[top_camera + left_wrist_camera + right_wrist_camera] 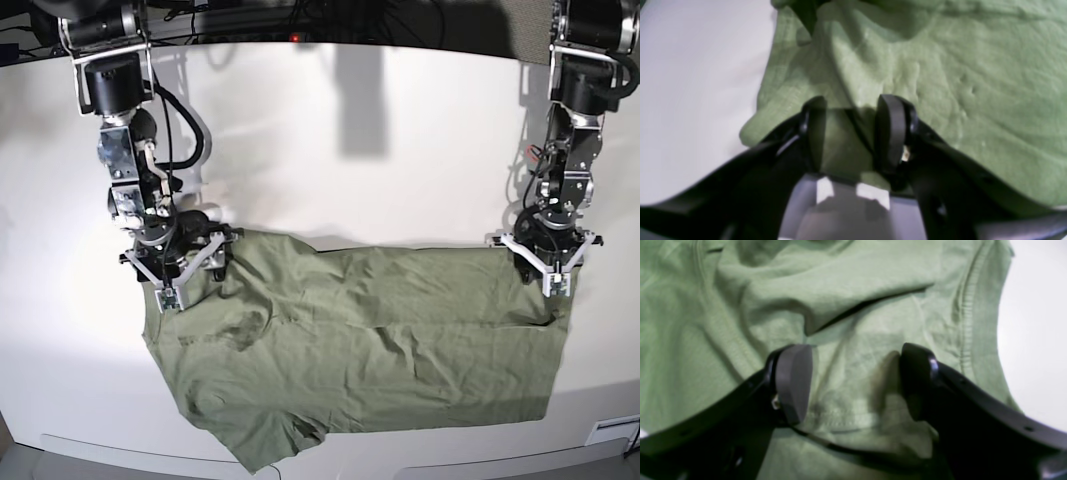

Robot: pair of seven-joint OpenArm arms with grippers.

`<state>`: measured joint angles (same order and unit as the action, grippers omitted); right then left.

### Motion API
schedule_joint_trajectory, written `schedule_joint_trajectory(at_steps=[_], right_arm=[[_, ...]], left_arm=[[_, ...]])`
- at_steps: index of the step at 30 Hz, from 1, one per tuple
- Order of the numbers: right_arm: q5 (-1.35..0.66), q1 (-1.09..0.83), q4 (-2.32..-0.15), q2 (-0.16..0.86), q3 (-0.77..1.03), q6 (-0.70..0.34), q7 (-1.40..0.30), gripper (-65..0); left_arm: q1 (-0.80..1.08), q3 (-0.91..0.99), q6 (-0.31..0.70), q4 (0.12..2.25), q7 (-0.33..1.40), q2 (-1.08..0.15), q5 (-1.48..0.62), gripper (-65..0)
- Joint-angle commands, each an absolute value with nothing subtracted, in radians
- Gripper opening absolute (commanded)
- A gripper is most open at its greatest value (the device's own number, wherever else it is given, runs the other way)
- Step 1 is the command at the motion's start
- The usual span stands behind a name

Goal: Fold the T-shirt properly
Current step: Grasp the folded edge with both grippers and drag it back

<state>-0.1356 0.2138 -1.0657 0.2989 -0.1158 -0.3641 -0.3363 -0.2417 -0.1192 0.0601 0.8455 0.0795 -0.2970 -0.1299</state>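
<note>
From the left wrist view: left gripper (pixel 853 133) low over the T-shirt (pixel 940 83), jaws part open over green cloth that lies loose between them, not pinched. Shirt spread to the right and far side, wrinkled, its edge ending at the left against the white table (pixel 690 83). From the right wrist view: right gripper (pixel 857 383) with jaws spread wide, fingers (pixel 793 383) set down on or just above the cloth, flat fabric and a stitched hem showing between them, nothing gathered in the gap. A loose fold lying just beyond the fingertips, a ribbed seam running down the right side, bare white table (pixel 1033 340) at the far right. From the base view: T-shirt (pixel 380 350) lying across the near half of the table (pixel 350 150), long way running left to right, creased through the middle, one sleeve trailing toward the near edge at lower left. Right gripper (pixel 175 270) at the shirt's far left corner, left gripper (pixel 545 265) at the far right corner, both arms hanging down from the far side, well apart from each other. Far half of the table white, crossed by arm shadows.
</note>
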Motion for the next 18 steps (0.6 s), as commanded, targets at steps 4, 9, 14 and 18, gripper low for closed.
schedule_joint_trajectory(at_steps=[4, 9, 14, 18], right_arm=[[-0.131, 0.214, -1.121, 0.308, -0.108, -0.368, -0.439, -23.4], [-0.131, 0.213, -1.131, 0.308, -0.076, -0.368, -0.474, -23.4], [-0.100, 0.202, -1.137, 0.313, -0.070, -0.368, -0.457, -23.4], [-0.056, 0.176, -1.152, 0.314, -0.070, -0.368, -0.459, -23.4]], left_arm=[[-0.233, -0.124, 0.080, 0.838, 0.237, -0.297, -0.112, -40.1], [-0.230, -0.124, 0.110, 0.838, 0.308, -0.300, -0.112, -40.1], [-0.223, -0.124, 0.109, 0.859, 0.378, -0.302, -0.113, -48.4], [-0.175, -0.124, 0.110, 0.976, 0.428, -0.314, -0.122, -52.6]])
